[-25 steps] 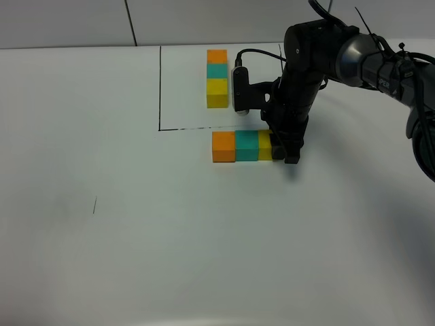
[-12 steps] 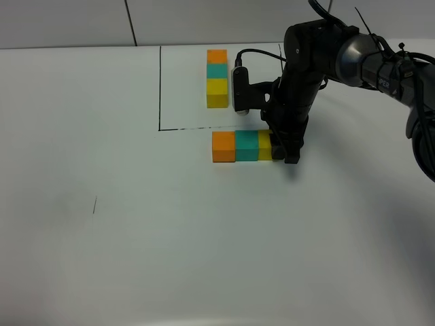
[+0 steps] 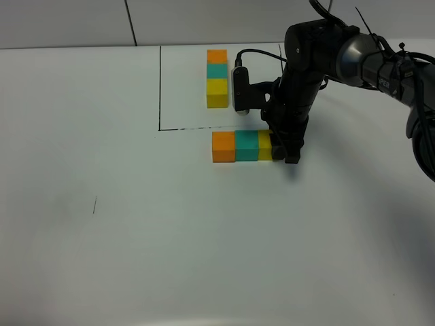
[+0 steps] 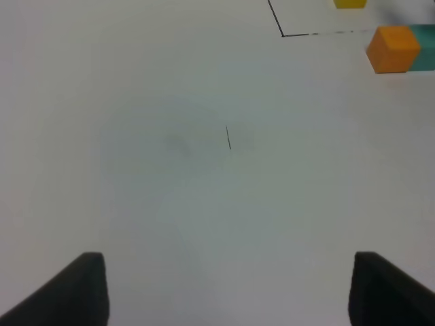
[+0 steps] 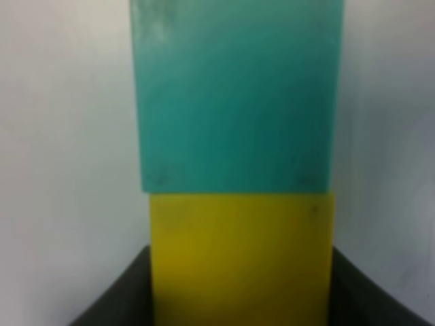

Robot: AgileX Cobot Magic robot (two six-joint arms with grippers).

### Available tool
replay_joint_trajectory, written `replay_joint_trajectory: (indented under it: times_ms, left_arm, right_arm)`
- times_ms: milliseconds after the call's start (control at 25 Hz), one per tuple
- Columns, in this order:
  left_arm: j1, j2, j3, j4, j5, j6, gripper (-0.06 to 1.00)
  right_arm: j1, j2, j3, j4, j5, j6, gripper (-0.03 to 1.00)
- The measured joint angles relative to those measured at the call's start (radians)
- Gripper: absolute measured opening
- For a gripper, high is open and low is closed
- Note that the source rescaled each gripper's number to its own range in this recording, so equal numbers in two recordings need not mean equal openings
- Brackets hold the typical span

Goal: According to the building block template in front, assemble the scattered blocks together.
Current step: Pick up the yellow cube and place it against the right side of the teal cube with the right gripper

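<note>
The template (image 3: 217, 78), a row of orange, teal and yellow cubes, lies at the back inside a thin black drawn frame (image 3: 160, 88). In front of it the loose orange cube (image 3: 223, 147), teal cube (image 3: 246, 145) and yellow cube (image 3: 265, 145) stand joined in a row on the table. My right gripper (image 3: 275, 151) reaches down at the row's right end. In the right wrist view its fingers (image 5: 112, 302) press both sides of the yellow cube (image 5: 241, 261), which touches the teal cube (image 5: 238, 95). My left gripper (image 4: 228, 292) is open and empty, high over bare table.
The white table (image 3: 136, 238) stretches left and forward of the row. A short pen mark (image 3: 94, 204) is on it at the left. The left wrist view shows the orange cube (image 4: 393, 49) and the frame's corner (image 4: 283, 34) far off.
</note>
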Motion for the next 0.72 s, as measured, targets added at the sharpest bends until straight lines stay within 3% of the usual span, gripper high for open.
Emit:
replay_joint_trajectory:
  times_ms: [360,720]
  left_arm:
    - [0.000,0.000,0.000,0.000,0.000,0.000,0.61]
    - [0.000,0.000,0.000,0.000,0.000,0.000,0.61]
  right_arm:
    - [0.000,-0.001,0.000,-0.004,0.000,0.000,0.05]
    - [0.006,-0.013,0.008,-0.023,0.007,0.025,0.46]
